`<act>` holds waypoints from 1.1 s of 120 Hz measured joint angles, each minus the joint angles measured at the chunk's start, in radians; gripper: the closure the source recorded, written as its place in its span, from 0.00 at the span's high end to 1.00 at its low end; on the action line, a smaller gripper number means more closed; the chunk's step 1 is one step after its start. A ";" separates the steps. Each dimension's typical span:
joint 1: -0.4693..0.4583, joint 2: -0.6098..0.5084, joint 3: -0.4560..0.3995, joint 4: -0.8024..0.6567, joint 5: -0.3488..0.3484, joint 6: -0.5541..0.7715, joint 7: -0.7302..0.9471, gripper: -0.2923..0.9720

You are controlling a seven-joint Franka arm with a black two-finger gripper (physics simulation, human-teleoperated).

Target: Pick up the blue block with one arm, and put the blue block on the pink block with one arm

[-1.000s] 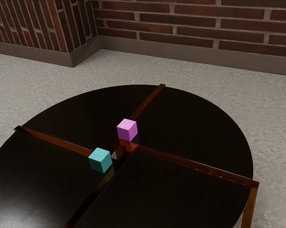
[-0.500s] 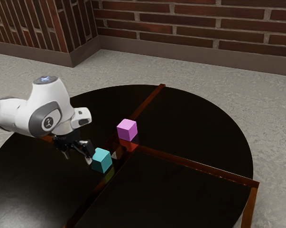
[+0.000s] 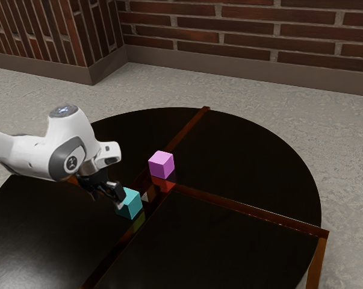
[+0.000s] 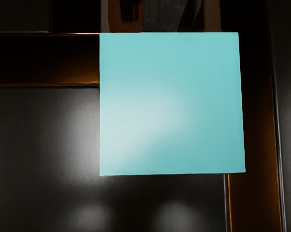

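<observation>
- Brick walls back a dark round table [image 3: 241, 156]; the blue block [image 3: 129, 203] sits near the pink block [image 3: 161, 164], toward the exterior view's lower left of it, apart.
- It looks light, rigid and smooth-faced: I would take two opposite flat sides.
- The gripper [image 3: 109, 192] hangs on the blue block's side away from the pink block, jaws spread, holding nothing.
- Since half a second ago the hand has closed in on the blue block; both blocks lie unmoved.

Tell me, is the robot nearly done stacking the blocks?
Not yet. Nothing is done: the blue block sits on the table, apart from the pink block. The end effector is down at the blue block. Lifting and stacking are left.
</observation>
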 joint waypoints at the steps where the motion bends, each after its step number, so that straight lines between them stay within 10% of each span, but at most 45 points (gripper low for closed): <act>1: 0.000 0.004 0.000 0.003 -0.002 0.000 0.002 0.77; 63: -0.012 0.136 -0.006 0.154 -0.106 -0.051 0.046 0.76; 132: -0.012 0.211 -0.003 0.256 -0.012 -0.107 -0.093 0.77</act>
